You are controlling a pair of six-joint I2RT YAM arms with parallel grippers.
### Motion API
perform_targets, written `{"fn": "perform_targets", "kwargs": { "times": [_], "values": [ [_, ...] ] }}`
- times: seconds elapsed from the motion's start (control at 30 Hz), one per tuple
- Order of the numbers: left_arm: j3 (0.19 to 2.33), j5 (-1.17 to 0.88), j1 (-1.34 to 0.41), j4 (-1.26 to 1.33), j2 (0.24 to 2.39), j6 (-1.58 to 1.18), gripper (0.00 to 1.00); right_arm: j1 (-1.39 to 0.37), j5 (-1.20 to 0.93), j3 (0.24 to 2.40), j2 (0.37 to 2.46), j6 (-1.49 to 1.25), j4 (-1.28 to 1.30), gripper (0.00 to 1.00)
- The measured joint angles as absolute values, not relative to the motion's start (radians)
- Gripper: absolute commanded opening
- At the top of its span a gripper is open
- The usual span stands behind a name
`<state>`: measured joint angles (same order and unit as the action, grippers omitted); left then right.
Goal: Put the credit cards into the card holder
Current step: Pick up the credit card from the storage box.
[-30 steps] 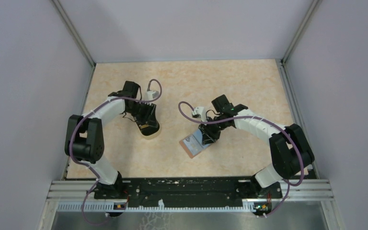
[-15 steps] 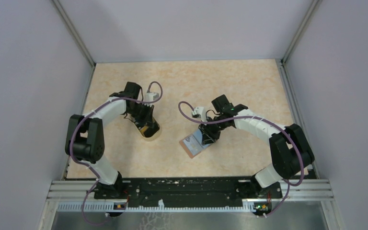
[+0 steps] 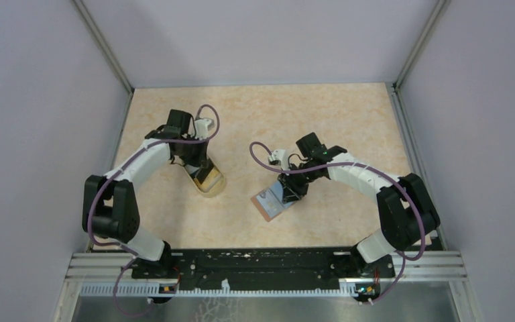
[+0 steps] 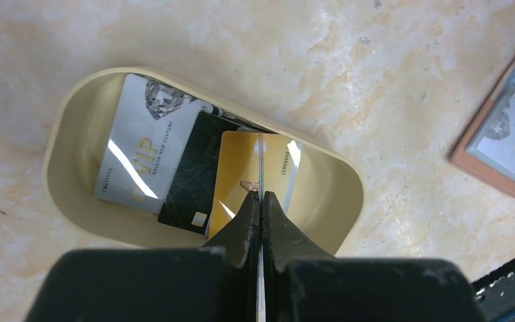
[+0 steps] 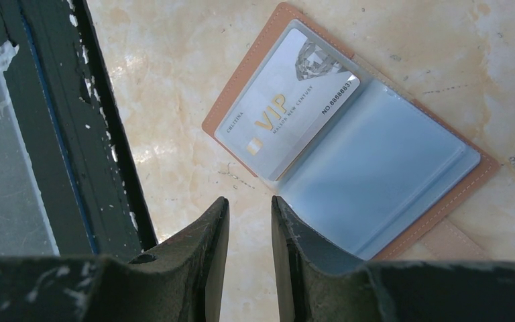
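Left fingers [image 4: 245, 221] clamped on one credit card [image 4: 260, 157], edge-on, long axis running up the wrist frame, above the yellowish cup [image 4: 67, 121] of spare cards [image 4: 141, 168]. Card holder [image 3: 272, 201] lies open on the counter [image 3: 255, 121], right of that hand in the top view, blue pockets up, one VIP card [image 5: 288, 100] seated. Right fingers [image 5: 204, 241] slightly apart, empty, at its edge. I judge a rightward carry comes next.

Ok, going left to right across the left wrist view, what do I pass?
Silver VIP card → black card → gold card, all inside the yellowish cup → open card holder at the right edge.
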<state>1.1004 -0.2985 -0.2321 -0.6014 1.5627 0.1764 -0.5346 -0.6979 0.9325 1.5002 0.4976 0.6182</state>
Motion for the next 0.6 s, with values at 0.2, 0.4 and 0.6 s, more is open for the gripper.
{"fn": "perform_targets", "kwargs": {
  "times": [0.2, 0.4, 0.6],
  "values": [
    [1.070, -0.229, -0.228, -0.580, 1.573, 0.075, 0.00, -0.535, -0.700, 0.933, 1.501, 0.498, 0.618, 0.30],
    [1.042, -0.223, -0.218, -0.530, 1.574, -0.035, 0.00, -0.535, -0.705, 0.934, 1.501, 0.498, 0.620, 0.30],
    [0.969, -0.157, -0.218, -0.493, 1.465, -0.107, 0.00, -0.535, -0.710, 0.941, 1.501, 0.498, 0.623, 0.30]
  ]
}}
